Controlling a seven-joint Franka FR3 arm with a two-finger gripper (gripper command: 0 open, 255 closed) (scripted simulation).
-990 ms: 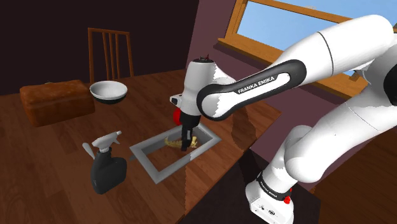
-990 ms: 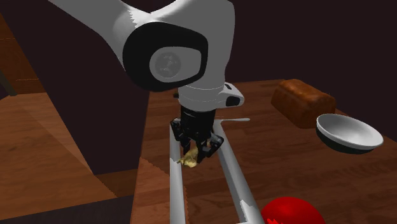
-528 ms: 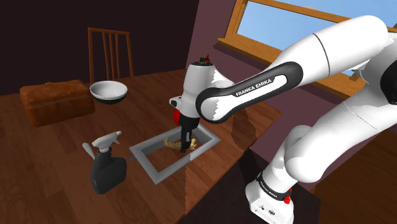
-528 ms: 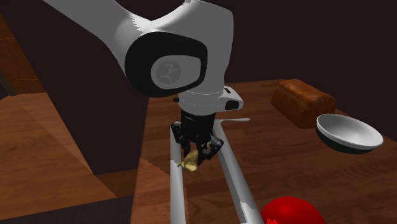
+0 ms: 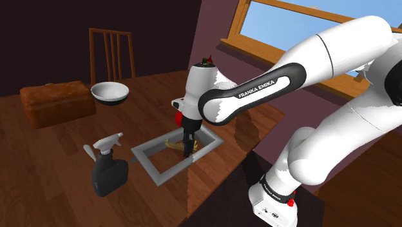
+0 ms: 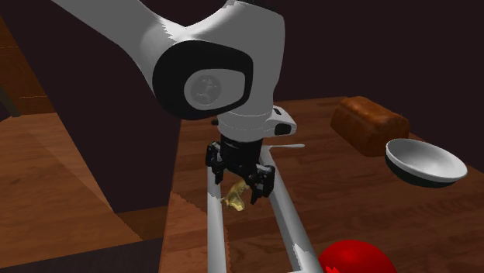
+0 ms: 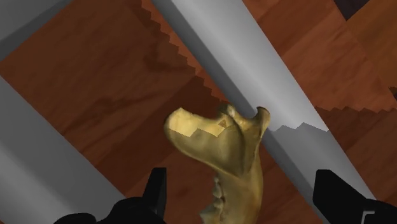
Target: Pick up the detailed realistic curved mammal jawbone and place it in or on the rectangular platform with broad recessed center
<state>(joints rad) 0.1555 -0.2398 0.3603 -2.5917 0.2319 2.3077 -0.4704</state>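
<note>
Can't see the toothed end of the jawbone [image 7: 238,159]: runs off the wrist view's edge between the fingers of the pincer [image 7: 242,173]. Barely catching a red thing [image 5: 178,118], mostly tucked behind the wrist in the shoulder view. Chopping the platform [image 6: 216,240] rails at the second exterior view's bottom edge. Can't make out that thin pale object [image 6: 288,145] behind the wrist.

tan curved jawbone [image 7: 236,159], lying in grey platform [image 7: 251,76]
</note>
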